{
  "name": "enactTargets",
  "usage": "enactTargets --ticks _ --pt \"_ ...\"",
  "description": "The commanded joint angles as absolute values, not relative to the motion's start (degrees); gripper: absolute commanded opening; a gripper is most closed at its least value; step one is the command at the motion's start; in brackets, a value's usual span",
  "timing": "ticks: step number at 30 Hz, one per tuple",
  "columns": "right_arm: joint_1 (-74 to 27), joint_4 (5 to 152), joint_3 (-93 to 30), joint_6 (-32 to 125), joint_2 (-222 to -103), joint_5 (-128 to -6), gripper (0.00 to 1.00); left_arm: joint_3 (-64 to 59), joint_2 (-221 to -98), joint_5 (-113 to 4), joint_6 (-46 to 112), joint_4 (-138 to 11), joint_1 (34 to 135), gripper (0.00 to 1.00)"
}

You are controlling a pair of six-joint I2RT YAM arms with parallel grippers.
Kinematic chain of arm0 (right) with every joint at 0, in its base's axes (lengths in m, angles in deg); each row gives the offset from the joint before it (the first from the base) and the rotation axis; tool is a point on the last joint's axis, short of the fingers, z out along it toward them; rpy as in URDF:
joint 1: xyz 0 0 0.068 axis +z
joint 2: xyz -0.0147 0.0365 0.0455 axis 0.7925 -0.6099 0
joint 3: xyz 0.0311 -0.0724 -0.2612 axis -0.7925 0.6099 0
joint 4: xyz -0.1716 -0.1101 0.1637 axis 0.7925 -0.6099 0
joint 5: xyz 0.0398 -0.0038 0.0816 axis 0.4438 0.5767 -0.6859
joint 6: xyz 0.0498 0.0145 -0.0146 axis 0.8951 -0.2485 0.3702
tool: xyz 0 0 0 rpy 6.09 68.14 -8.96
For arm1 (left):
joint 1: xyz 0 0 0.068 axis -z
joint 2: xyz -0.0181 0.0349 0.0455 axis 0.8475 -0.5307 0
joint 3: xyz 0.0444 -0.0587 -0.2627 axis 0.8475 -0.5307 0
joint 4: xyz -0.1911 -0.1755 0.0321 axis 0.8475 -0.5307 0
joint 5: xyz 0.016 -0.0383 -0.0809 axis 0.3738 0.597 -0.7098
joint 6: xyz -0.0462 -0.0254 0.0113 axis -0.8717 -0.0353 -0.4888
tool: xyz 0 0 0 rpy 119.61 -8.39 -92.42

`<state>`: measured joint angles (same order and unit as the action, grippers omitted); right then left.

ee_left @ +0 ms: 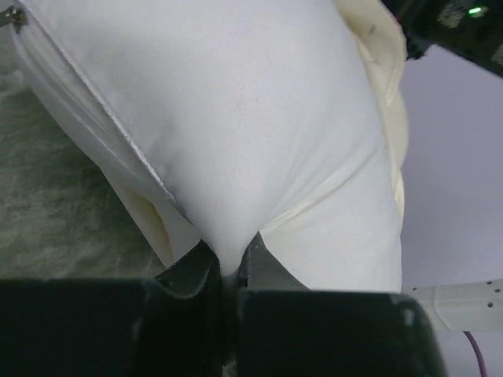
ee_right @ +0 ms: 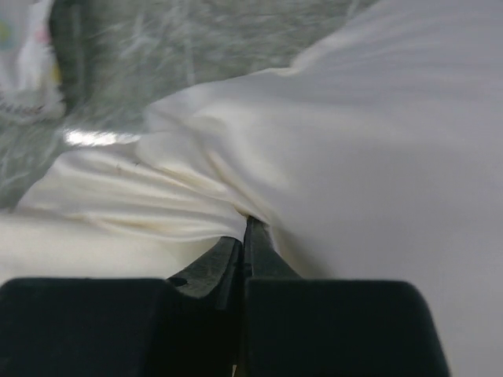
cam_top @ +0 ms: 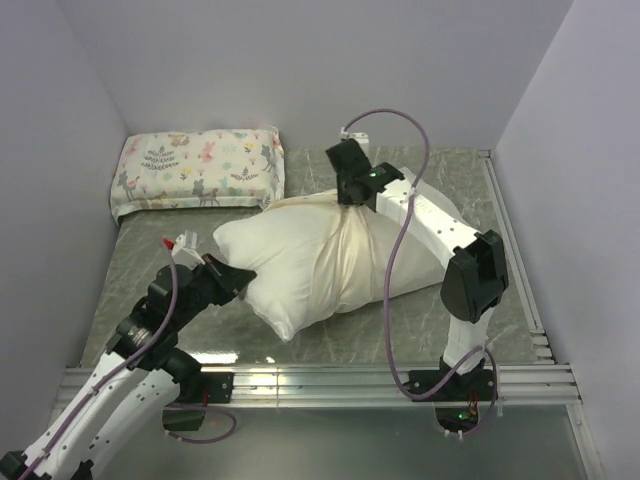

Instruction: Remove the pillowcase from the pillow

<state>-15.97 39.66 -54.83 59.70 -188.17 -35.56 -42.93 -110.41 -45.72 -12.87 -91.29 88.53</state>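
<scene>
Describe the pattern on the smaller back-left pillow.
The smaller pillow has pastel animal and leaf prints on white; clearest in top external view.

You have the pillow (cam_top: 285, 275) lying across the middle of the table (cam_top: 150, 270), its right part inside the pillowcase (cam_top: 365, 255) and its left end sticking out. The left gripper (cam_top: 245, 278) sits at that left end, and the right gripper (cam_top: 348, 197) sits at the pillowcase's far edge. Behind, in the far-left corner, lies a smaller pillow (cam_top: 197, 170).

Large, plump white pillow (cam_top: 262, 268) lying diagonally across the middle of the table (cam_top: 150, 262), near-left end bare. Cream pillowcase (cam_top: 345, 255), wrinkled, gathered tightly around the middle, apparently still covering the far-right end.
</scene>
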Motion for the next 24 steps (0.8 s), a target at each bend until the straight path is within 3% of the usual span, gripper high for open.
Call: enactTargets --ticks 1,6,9,12,13,15,16,19,24 --pt "-26.0 42.3 -49.2 61.9 -187.1 -28.7 0.00 -35.2 -105.2 -40.4 -11.0 -97.4 88.4 0.00" --pt "-34.0 48.1 -44.6 64.8 -186.6 -33.0 0.00 -30.6 -102.1 -34.1 -10.5 -105.7 88.4 0.00" --pt "-33.9 49.3 -44.6 64.1 -185.4 -36.6 0.00 -30.5 -103.8 -34.1 -10.8 -102.8 88.4 0.00" --pt "-32.1 49.6 -45.5 61.9 -181.7 -40.9 0.18 -29.6 -107.7 -33.7 -10.7 -100.2 88.4 0.00" --pt "-30.5 49.2 -45.6 61.5 -180.5 -41.6 0.37 -29.3 -108.7 -33.1 -10.7 -99.1 88.4 0.00" --pt "-28.9 49.5 -45.0 59.8 -175.5 -43.5 0.55 -28.2 -111.7 -31.6 -10.3 -97.9 88.4 0.00" --pt "-27.9 49.8 -44.3 59.2 -173.7 -44.0 0.69 -27.9 -112.8 -31.1 -10.4 -97.4 88.4 0.00" --pt "-24.7 49.1 -42.7 58.9 -166.1 -44.9 0.82 -26.5 -116.6 -30.1 -10.9 -95.8 88.4 0.00" --pt "-16.9 48.1 -34.7 61.7 -152.8 -44.0 0.85 -23.7 -120.9 -27.9 -10.8 -92.8 88.4 0.00"
